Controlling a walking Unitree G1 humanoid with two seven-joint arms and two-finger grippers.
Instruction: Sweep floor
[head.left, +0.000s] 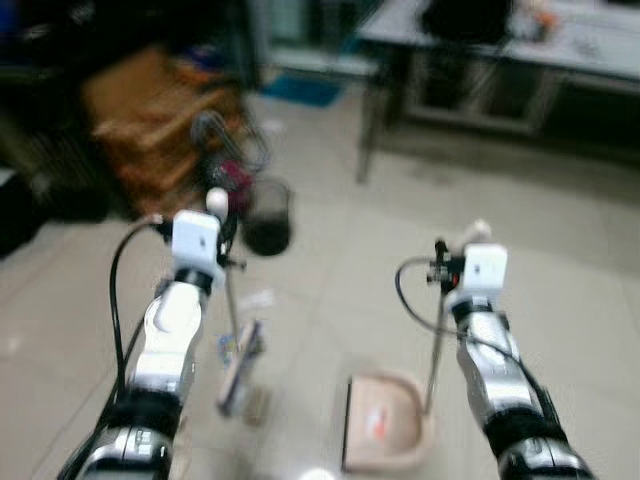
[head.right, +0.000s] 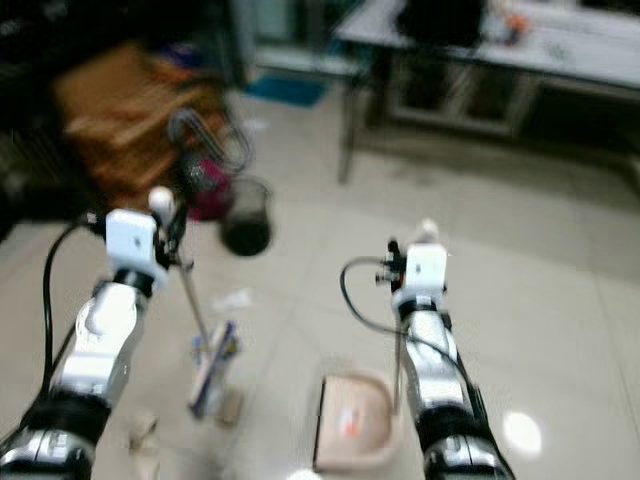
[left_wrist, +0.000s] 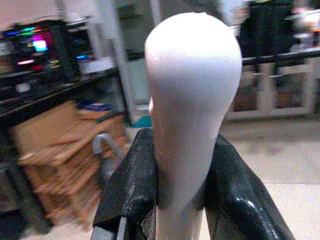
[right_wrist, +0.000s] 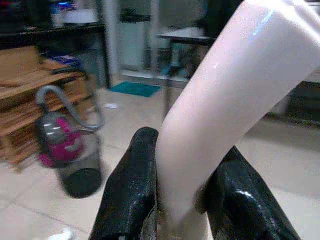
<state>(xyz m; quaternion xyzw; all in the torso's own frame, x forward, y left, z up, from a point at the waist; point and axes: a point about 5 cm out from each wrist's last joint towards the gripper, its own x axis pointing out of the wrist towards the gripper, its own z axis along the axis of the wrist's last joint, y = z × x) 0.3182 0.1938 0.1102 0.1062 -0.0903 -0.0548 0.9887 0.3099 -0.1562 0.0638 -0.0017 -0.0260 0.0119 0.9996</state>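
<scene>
My left tool (left_wrist: 175, 200) is clamping the broom handle (left_wrist: 192, 100), its brush head (head.left: 240, 365) resting on the tiled floor (head.left: 560, 290) beside a paper scrap (head.left: 258, 298). My right tool (right_wrist: 175, 200) is gripping the dustpan handle (right_wrist: 225, 100), the pink dustpan (head.left: 385, 435) sitting just beside the brush. A vacuum cleaner (right_wrist: 70, 150) is standing beyond.

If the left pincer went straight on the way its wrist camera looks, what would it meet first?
Likely the glass door at the back, with the teal mat just before it. The left pincer is shut on the broom handle; blur leaves depth unsure.
</scene>
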